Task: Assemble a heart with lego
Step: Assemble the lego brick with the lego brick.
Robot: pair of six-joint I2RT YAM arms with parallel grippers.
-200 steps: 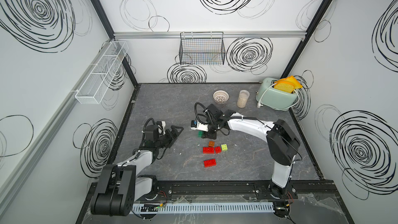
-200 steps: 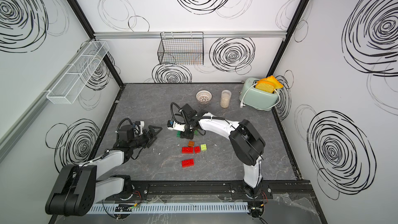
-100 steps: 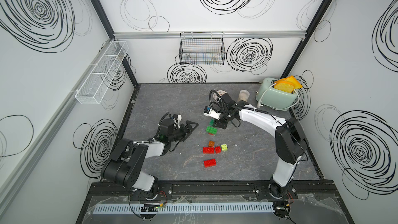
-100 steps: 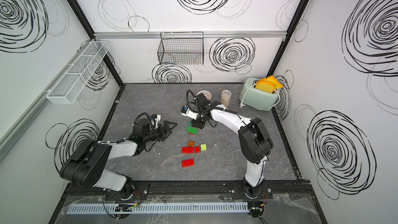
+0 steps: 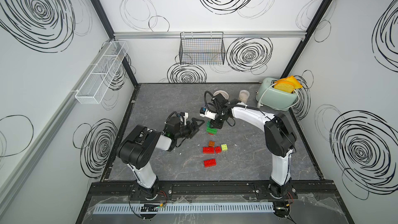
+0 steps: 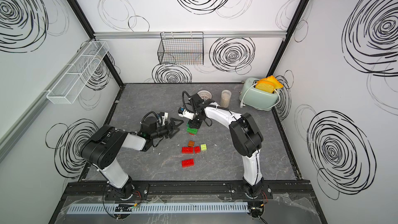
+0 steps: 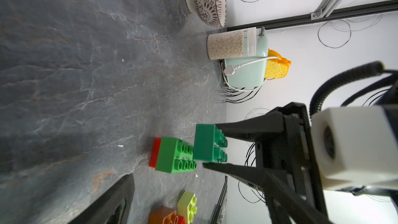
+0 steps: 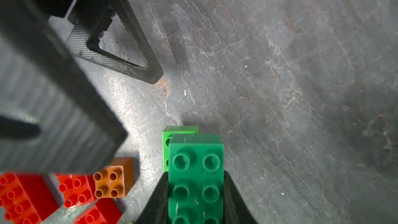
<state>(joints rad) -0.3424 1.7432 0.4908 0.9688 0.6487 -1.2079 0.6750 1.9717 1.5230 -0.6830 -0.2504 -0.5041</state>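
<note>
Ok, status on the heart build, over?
Right gripper shut on dark green brick, over light green brick on red base brick; seating unclear. Left gripper open, empty, close alongside. Orange brick, lime brick, red bricks loose, none blocking.

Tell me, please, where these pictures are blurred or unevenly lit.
Right wrist view: the dark green brick is sharp, the left gripper near the lens is partly blurred, the table darkens toward the edges. Left wrist view: the white camera housing is soft. Both top views: sharp, evenly lit.
</note>
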